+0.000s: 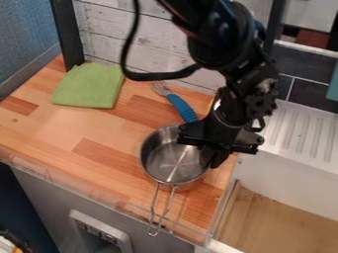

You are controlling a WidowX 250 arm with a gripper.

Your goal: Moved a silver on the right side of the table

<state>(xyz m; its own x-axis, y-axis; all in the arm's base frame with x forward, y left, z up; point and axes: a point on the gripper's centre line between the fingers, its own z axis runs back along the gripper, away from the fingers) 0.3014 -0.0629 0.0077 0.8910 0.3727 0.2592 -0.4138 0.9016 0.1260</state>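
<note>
A gripper [214, 157] hangs at the right side of a steel saucepan [163, 159], mid-frame, apparently for purchase. Whether it grasps cannot be told.

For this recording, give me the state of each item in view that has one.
Silver pot: upright, lid off, handle pointing toward the counter's front edge.
Gripper: lowered at the pot's right rim; whether it grips is unclear.
Green cloth: lying on the counter.
Blue-handled fork: lying down, tines toward the wall.
</note>
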